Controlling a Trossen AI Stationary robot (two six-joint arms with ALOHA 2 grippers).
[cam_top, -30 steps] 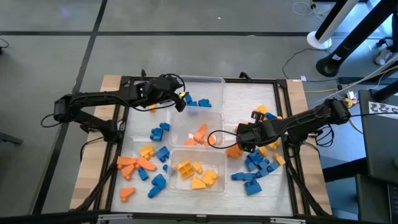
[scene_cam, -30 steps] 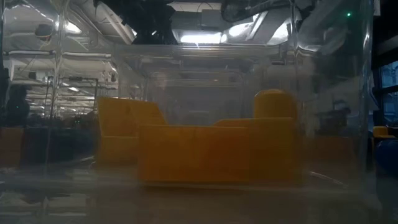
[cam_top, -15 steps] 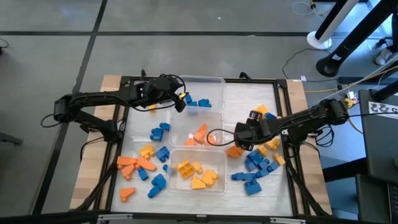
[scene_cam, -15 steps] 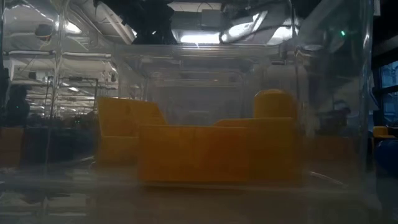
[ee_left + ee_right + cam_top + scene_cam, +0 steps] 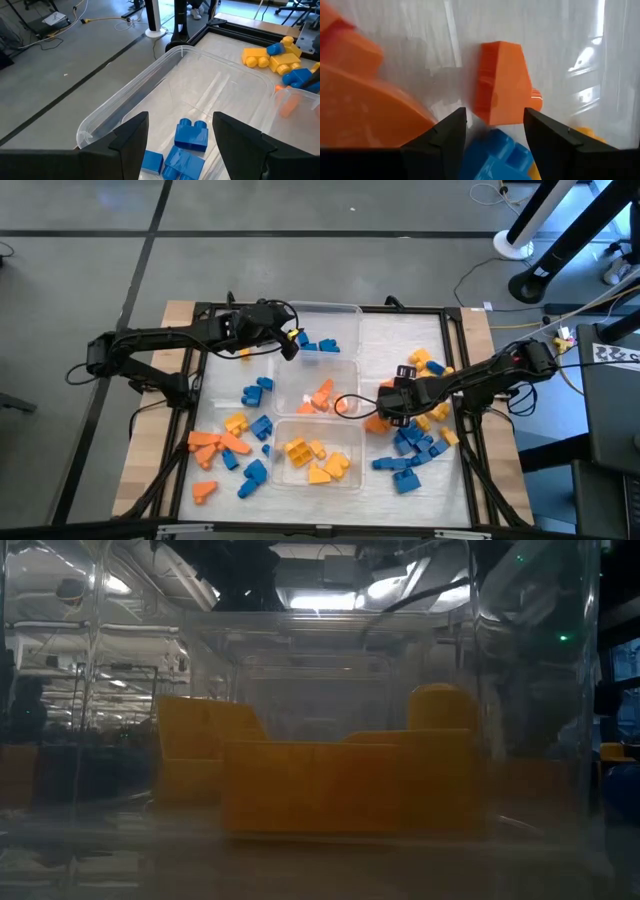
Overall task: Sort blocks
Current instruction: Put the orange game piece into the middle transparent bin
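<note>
Three clear tubs stand in a row up the table's middle. The far tub (image 5: 335, 320) holds blue blocks (image 5: 191, 136), the middle tub (image 5: 345, 375) orange ones (image 5: 320, 396), and the near tub (image 5: 350, 442) yellow ones (image 5: 350, 785). My left gripper (image 5: 291, 346) hangs open above the far tub's left part, with nothing between its fingers (image 5: 132, 137). My right gripper (image 5: 384, 412) is open and points down, just right of the middle tub. Its fingers (image 5: 442, 137) stand on either side of a loose orange block (image 5: 501, 82) that lies on the table.
Loose blue, orange and yellow blocks lie in one heap left of the tubs (image 5: 235, 445) and another right of them (image 5: 415, 445). A blue block (image 5: 487, 155) and a large orange one (image 5: 360, 115) crowd the right gripper. A black frame (image 5: 452, 340) borders the mat.
My right gripper has sunk toward the table, down onto the loose blocks right of the middle tub. The left arm has kept still.
</note>
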